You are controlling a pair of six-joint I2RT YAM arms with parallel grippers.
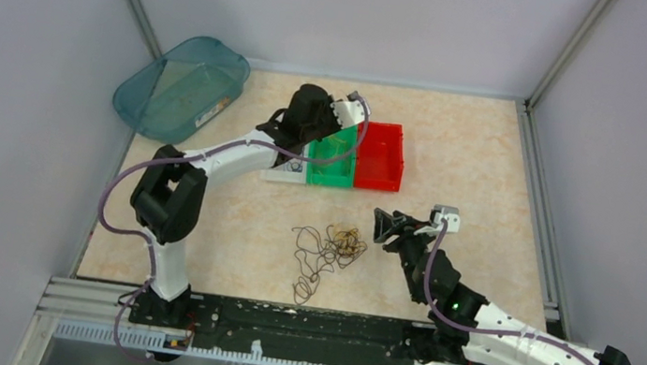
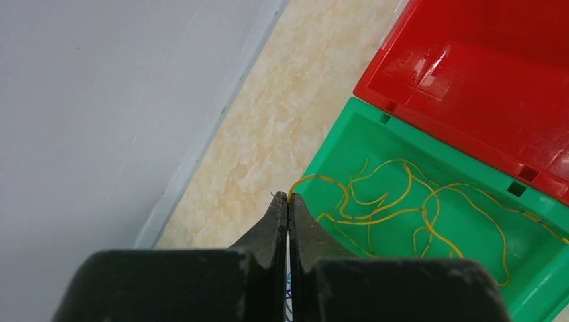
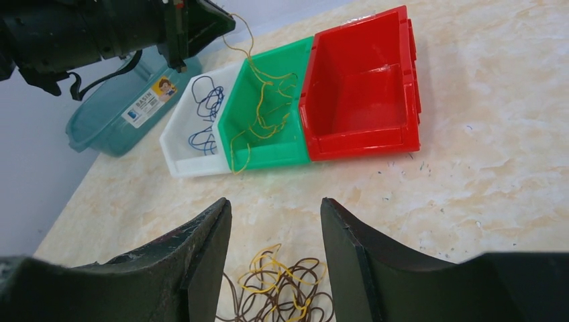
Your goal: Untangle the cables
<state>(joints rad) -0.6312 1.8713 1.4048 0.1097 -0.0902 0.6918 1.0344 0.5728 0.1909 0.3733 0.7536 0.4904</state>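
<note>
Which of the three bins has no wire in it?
The red bin at the row's end: the green bin holds yellow wire, the white bin blue wire.

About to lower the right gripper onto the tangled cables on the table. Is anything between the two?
Nothing visible. The right gripper hangs open, and the tangled cables show right between its jaws in the wrist view. The bins stand farther back, off the path.

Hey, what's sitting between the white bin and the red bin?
The green bin, holding a yellow cable whose end the left gripper pinches. The right wrist view shows it.
</note>
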